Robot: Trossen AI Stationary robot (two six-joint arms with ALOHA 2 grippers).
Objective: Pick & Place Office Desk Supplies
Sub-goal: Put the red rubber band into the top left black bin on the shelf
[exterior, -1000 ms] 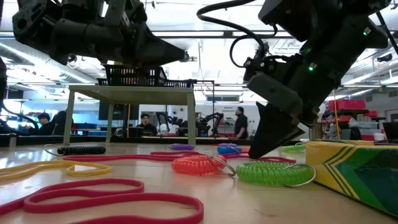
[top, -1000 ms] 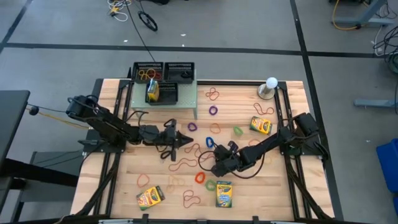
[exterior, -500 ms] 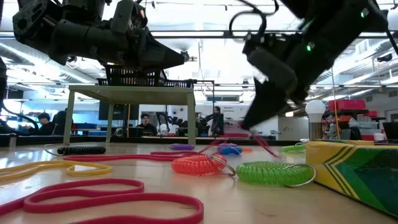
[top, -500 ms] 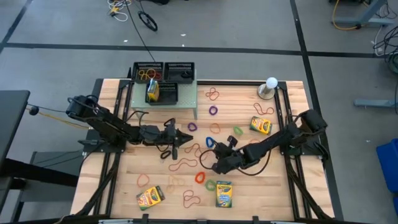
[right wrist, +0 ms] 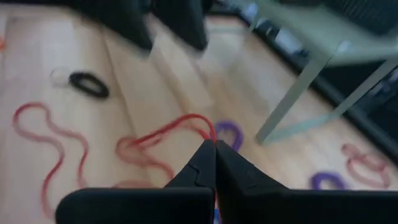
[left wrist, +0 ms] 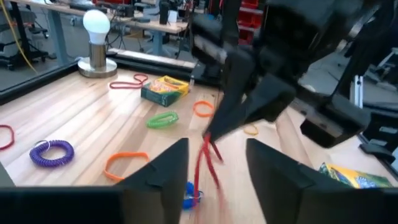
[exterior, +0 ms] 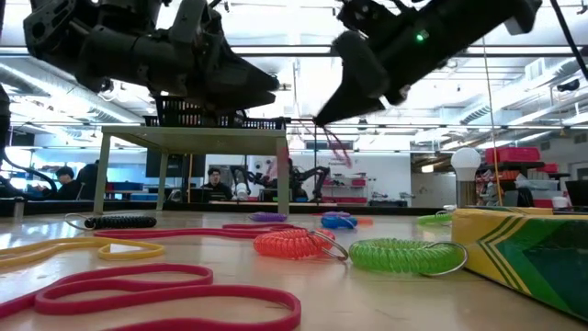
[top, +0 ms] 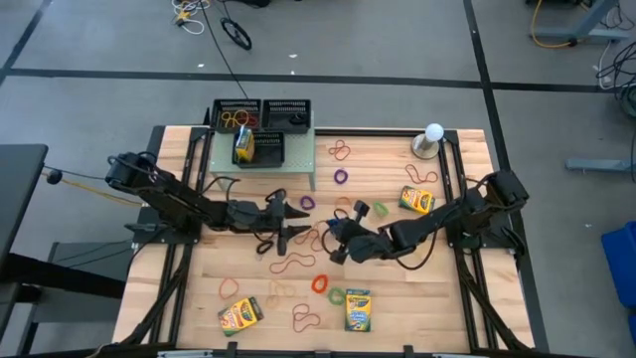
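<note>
The right gripper [top: 334, 242] pinches a red band [left wrist: 207, 163] up over mid-table, fingers shut tight on its top. It looks light and floppy, best held by a thin pinch on one strand. It dangles, long axis hanging downward. The left gripper [top: 294, 218] faces it, fingers [left wrist: 166, 171] spread apart.

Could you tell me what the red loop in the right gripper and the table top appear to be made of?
The red loop, pinched in the shut right gripper, looks like matte rubber: thin, limp, dangling in curves. The table top looks like pale wood, probably unvarnished or lightly sealed: parallel plank seams and grain show.
</note>
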